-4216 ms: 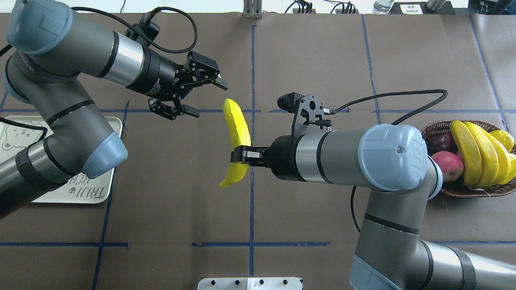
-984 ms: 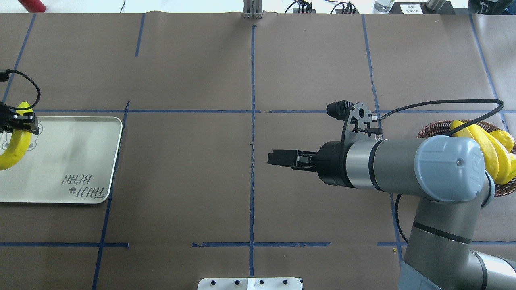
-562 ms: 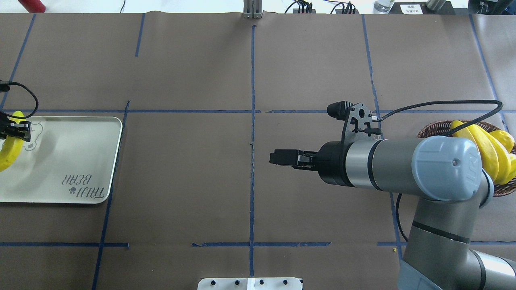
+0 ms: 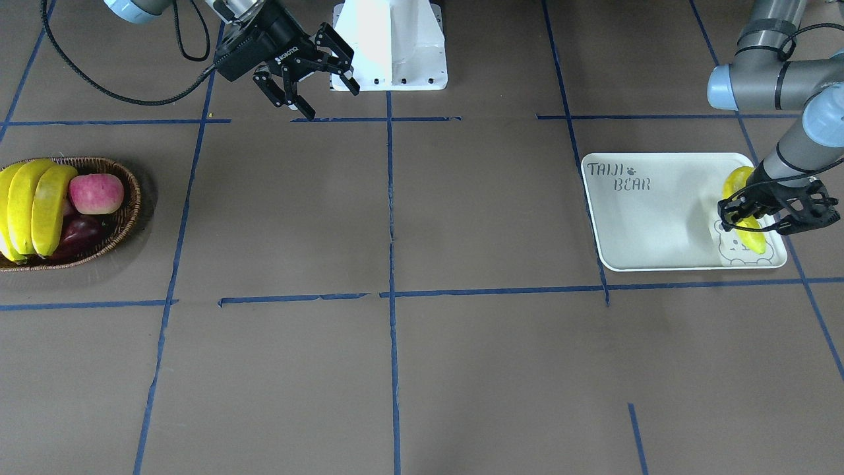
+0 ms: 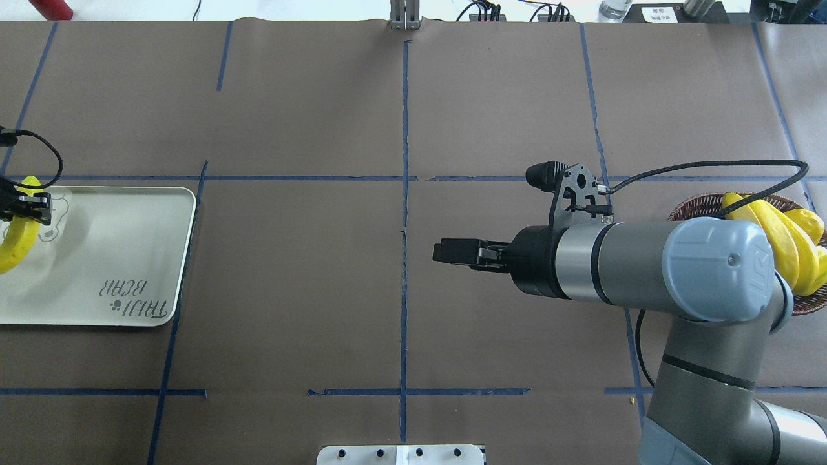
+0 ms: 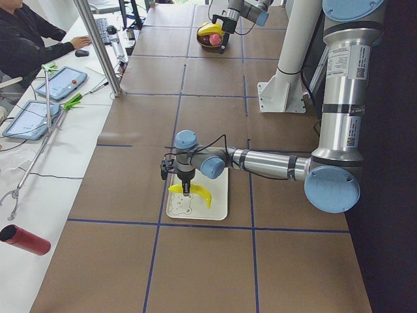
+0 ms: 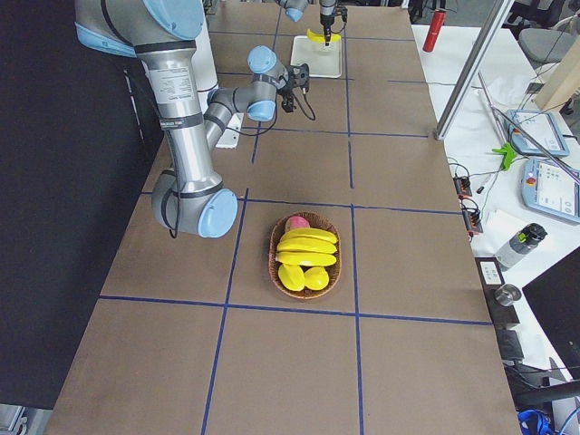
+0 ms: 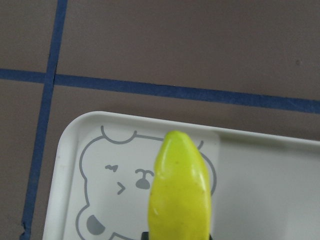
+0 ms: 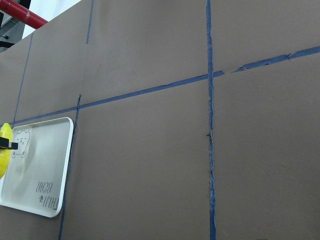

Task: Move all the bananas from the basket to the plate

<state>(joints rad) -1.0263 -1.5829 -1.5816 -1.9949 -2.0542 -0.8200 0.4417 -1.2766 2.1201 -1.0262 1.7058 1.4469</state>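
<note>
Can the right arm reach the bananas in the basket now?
Probably yes: the right gripper is open and empty, only bare table separates it from the basket, and the bananas lie on top.

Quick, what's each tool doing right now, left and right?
Left tool: closed on a banana, over the plate.
Right tool: open, holding nothing.

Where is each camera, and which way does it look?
Front-facing: across the table, facing the robot's base; shows right gripper, left gripper.
Overhead: behind the robot, looking down; mostly right arm.
Left side: table's end; left arm near.
Right side: opposite end; right arm, basket near.
Left wrist: down at banana and plate.
Right wrist: looks across table toward plate.
Shared: all show the plate.
</note>
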